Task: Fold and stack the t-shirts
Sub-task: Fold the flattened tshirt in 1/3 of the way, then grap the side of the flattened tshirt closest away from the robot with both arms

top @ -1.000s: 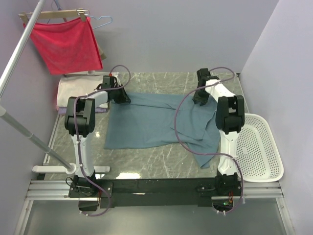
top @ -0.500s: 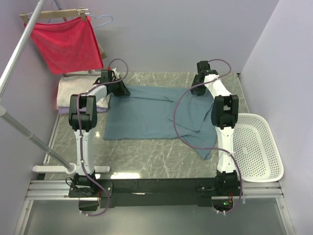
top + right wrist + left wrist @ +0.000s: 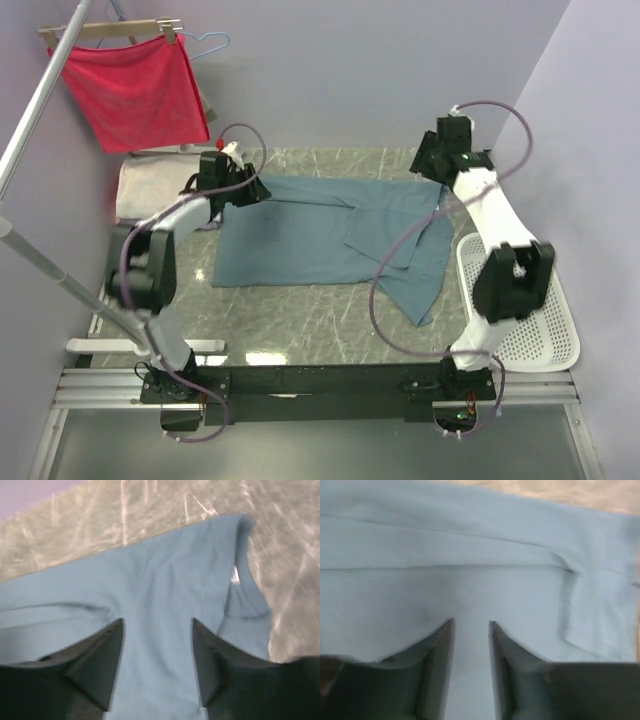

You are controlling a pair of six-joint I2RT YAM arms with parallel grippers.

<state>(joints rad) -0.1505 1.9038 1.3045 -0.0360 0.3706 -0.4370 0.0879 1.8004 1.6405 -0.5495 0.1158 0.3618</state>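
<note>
Since the earlier frame, the t-shirt (image 3: 300,235) has been drawn flat toward the upper part of the top view. The right arm has swung out to the right and lifted. Both pincers have let go of the cloth.

The left pincer (image 3: 250,190) is rising above the shirt's upper left corner. Its jaws stand slightly apart with nothing between them, and flat cloth lies beneath. The right pincer (image 3: 157,622) hangs above the upper right corner, jaws wider apart and empty.

The shirt lies on the worktop (image 3: 300,325) with its long axis running left to right. We judge from the label near the right pincer that the neck end points right. One flap trails toward the lower right, nearer the right arm. We expect the next fold to start there. The folded pile (image 3: 150,185) rests at far left, beside the left arm.
</note>
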